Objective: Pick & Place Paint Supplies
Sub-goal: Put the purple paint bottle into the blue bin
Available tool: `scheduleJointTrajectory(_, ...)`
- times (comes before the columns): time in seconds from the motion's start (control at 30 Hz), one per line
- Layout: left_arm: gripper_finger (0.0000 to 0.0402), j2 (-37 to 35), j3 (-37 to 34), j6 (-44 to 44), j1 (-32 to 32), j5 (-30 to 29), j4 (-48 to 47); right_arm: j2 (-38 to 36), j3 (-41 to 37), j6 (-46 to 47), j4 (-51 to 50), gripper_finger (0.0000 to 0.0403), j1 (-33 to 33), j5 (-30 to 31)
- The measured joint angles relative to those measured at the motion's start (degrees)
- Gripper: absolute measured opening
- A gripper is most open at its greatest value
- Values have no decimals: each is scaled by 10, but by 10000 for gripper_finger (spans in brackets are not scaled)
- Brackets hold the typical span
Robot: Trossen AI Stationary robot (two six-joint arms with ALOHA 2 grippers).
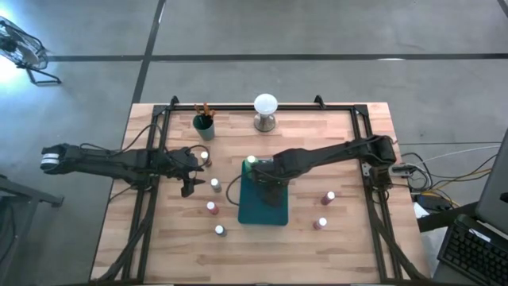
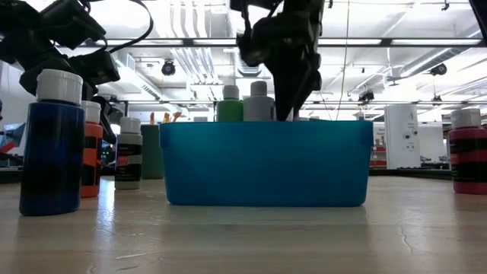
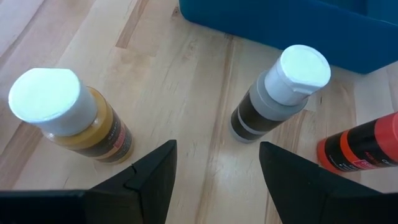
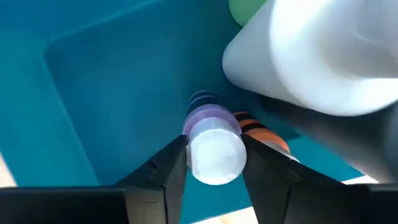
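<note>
A teal tray [image 1: 274, 213] sits mid-table. A green bottle [image 2: 230, 107] and a grey bottle [image 2: 259, 102] stand inside it. My right gripper [image 4: 214, 146] reaches down into the tray, shut on a small purple bottle [image 4: 208, 118] with a white cap. An orange-striped bottle [image 4: 255, 129] shows just beside it. My left gripper [image 3: 217, 152] hovers open left of the tray, above the table between a yellow-brown bottle [image 3: 74, 121] and a dark bottle [image 3: 273, 99]. Loose bottles stand on their bases on both sides of the tray. My right gripper pinches the purple bottle at its white cap [image 4: 216, 157], one finger on each side. The fingers come from above, pointing down. The bottle hangs upright below them inside the tray. I cannot tell whether its base touches the tray floor.
A green cup with brushes [image 1: 204, 123] and a white ball on a metal base [image 1: 265, 111] stand at the far edge. Two red bottles [image 1: 329, 196] [image 1: 321, 223] stand right of the tray. Left of it are a red-orange bottle [image 3: 360, 149] and others [image 1: 220, 230].
</note>
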Motion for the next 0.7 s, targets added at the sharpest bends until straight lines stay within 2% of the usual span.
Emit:
scheduleJointTrajectory(0.3, 234, 0, 0, 0, 0, 0, 0, 12, 0, -4, 1, 117, -5, 5)
scheduleJointTrajectory(0.53, 234, 0, 0, 0, 0, 0, 0, 12, 0, -4, 7, 161, -5, 6)
scheduleJointTrajectory(0.7, 234, 0, 0, 0, 0, 0, 0, 12, 0, -4, 11, 173, -5, 6)
